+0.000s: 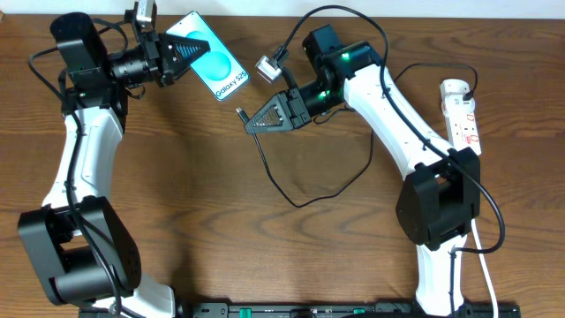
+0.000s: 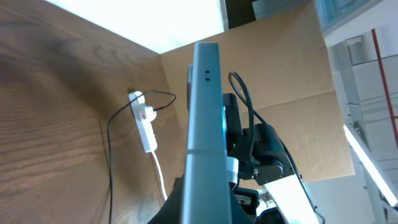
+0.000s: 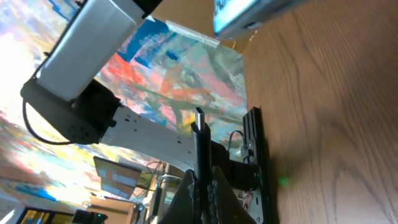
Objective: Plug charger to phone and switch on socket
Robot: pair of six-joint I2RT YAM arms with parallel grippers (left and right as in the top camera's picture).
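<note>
Turquoise phone [image 1: 212, 66] sits upper left-centre, clamped in your left gripper [image 1: 184, 50], long axis diagonal. Lower end faces plug tip [image 1: 239, 112] of charger [image 1: 296, 199], pinched in your right gripper [image 1: 250, 122], near, just below-right. Socket [image 1: 463, 110] at far right.

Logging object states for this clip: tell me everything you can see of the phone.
The phone is a slim rectangle, turquoise screen up, reading "Galaxy S25", with a grey, metal-looking edge. It is held diagonally above the table, left of centre, unplugged. The left gripper clamps its upper end; the plug tip sits just short of its lower end.
</note>
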